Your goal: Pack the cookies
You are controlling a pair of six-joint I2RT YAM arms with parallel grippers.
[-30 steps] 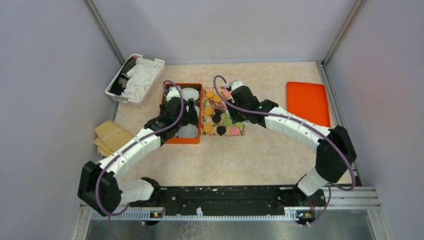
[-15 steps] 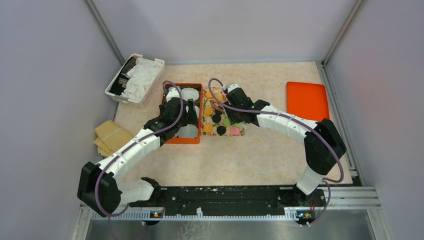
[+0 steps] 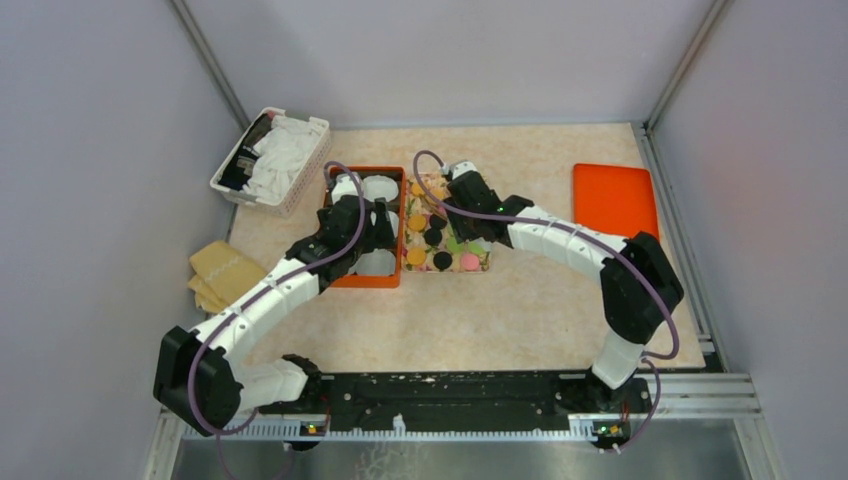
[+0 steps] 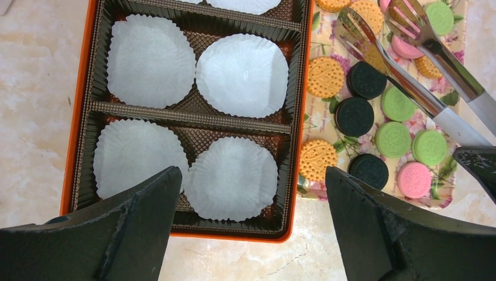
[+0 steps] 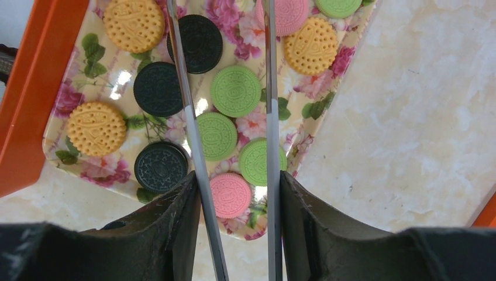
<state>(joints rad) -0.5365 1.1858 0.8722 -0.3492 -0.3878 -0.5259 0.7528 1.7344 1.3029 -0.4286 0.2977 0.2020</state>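
Note:
The cookies (image 3: 443, 240) are small round discs in orange, black, green and pink on a floral tray (image 3: 482, 264). They also show in the left wrist view (image 4: 355, 116) and the right wrist view (image 5: 236, 91). My right gripper (image 3: 462, 195) (image 5: 238, 178) is shut on metal tongs (image 5: 193, 134). The tongs' two arms stand apart and reach out over the tray, as the left wrist view (image 4: 409, 82) shows. My left gripper (image 3: 378, 222) (image 4: 251, 175) is open and empty above the near end of an orange box (image 4: 76, 117). White paper cups (image 4: 243, 73) lie in the box's compartments.
A white basket (image 3: 272, 160) of cloths stands at the back left. A flat orange lid (image 3: 614, 205) lies at the right. A tan folded cloth (image 3: 222, 270) lies at the left edge. Grey walls close in three sides.
My right arm has shifted slightly left and down, keeping the tongs over the floral tray. The left arm has not moved.

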